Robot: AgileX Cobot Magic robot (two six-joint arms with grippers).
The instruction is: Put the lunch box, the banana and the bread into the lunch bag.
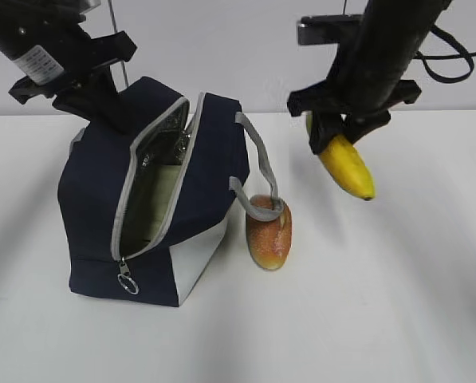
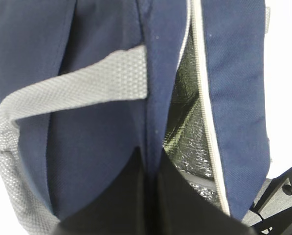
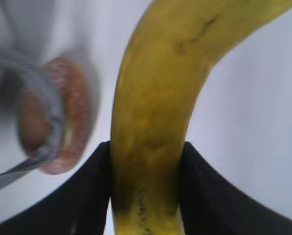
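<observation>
Yellow fills the right wrist view: the banana [image 3: 150, 122] sits clamped between the two black fingers of the right pincer [image 1: 339, 132], held near one end and hanging well above the counter [image 1: 397, 303], dark tip down. The carry should be leftward and unhurried, with the long fruit turned to run along the zip slot before it is lowered.

Over on the other side, the left pincer [image 2: 150, 196] is closed on the navy fabric beside the zipper at the far top of the lunch bag [image 1: 102, 191], propping the mouth apart so silver lining shows. I judge that hold should not slacken, since the opening is narrow.

Bread [image 1: 269, 231] lies just beside the bag's white panel with a grey handle [image 1: 257, 179] draped over it. A pale green surface shows deep inside; whether that is the lunch box I cannot tell.
</observation>
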